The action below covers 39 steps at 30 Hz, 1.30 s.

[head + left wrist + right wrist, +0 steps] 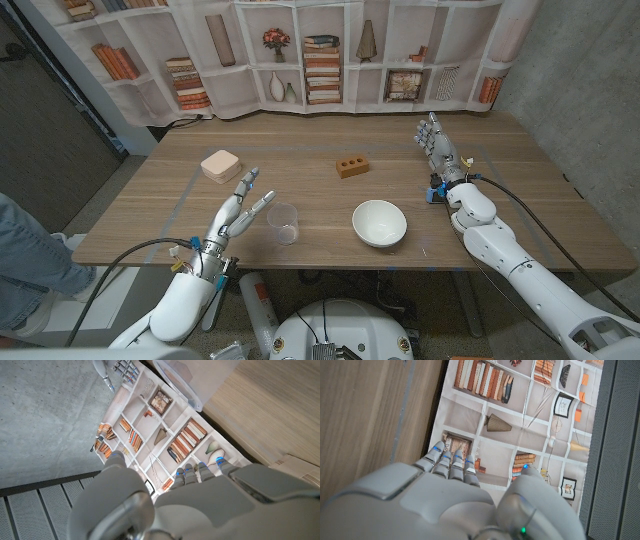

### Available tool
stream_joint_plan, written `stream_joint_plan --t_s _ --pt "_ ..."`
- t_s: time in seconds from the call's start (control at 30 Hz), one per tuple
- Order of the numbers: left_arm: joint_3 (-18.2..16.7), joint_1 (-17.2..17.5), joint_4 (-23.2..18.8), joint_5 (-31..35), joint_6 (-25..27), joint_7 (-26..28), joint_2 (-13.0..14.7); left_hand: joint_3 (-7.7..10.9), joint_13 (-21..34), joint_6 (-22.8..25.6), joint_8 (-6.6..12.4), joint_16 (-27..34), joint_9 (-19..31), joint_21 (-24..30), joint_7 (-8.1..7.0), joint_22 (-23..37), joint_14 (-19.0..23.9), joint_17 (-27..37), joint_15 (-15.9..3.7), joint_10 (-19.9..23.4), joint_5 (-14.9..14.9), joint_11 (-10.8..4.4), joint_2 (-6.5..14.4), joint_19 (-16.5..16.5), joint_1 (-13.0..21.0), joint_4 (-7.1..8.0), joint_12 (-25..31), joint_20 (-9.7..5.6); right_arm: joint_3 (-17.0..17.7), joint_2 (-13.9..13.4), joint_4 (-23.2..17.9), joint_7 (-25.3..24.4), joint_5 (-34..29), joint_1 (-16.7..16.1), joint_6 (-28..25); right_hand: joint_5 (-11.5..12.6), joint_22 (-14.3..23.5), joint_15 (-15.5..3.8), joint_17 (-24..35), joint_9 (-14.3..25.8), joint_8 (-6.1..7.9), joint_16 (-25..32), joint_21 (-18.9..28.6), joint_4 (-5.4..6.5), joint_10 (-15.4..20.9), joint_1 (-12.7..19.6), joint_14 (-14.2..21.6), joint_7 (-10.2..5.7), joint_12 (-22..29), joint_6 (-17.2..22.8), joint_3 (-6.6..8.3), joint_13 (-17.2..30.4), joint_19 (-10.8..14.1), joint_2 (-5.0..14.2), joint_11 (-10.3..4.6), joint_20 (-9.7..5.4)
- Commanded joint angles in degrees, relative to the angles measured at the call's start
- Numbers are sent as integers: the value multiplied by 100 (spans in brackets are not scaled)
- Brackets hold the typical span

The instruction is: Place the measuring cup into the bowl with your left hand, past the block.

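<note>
With its fingers [258, 186] spread and empty, the left hand [238, 212] should close squarely around the clear plastic measuring cup [283, 222] standing near the desk's [300, 145] front edge, just beside it.

Both arms wear smooth white rounded shells. The left hand [236, 212] and right hand [438, 145] have pale grey segmented fingers with small blue marks. Black cables trail along each forearm, with blue and yellow fittings at the wrists.
</note>
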Motion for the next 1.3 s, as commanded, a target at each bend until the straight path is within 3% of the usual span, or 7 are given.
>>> stream_joint_plan --t_s 0.03,0.4,0.63,1.23,1.3 --pt "140 95 -197 378 418 275 -37 13 21 -3 6 0 21 29 15 32 -11 22 24 -6 39 28 -4 -254 85 -51 20 23 26 25 98 46 51 1 44 -8 32 14 24 11 -13 -15 -17 -15 42 2 19 -10 3 54 -12 14 58 50 8 23" --pt "80 349 -476 619 827 604 -32 0 23 -66 -16 -2 23 32 31 33 -25 24 49 -25 47 44 -28 -246 133 -83 15 44 22 56 217 125 80 59 88 -11 32 15 25 11 -16 -13 -40 -17 49 -2 25 -11 5 48 -19 14 63 52 9 25" --pt "91 427 -568 684 979 696 -21 -52 26 -195 -51 -7 25 52 57 35 -58 29 144 -97 56 113 -110 -188 170 -124 -4 202 21 71 247 149 98 73 100 -12 33 11 25 11 -14 -14 -57 -19 48 -3 26 -17 5 51 -24 15 67 56 9 24" --pt "169 480 -385 490 780 728 5 -216 33 -675 -122 2 37 61 124 45 -127 49 341 -320 82 397 -264 -150 137 -139 -45 433 48 43 175 121 127 -55 116 -16 34 18 26 12 -15 -13 -98 -25 55 -5 32 -17 7 50 -34 15 79 64 7 28" --pt "192 472 -335 471 724 734 2 -254 35 -718 -112 3 38 6 123 46 -142 53 368 -342 88 404 -289 -291 115 -131 -40 479 43 31 173 139 112 -57 131 -16 34 21 26 12 -14 -13 -102 -25 56 -5 34 -19 7 51 -35 15 80 65 7 29"
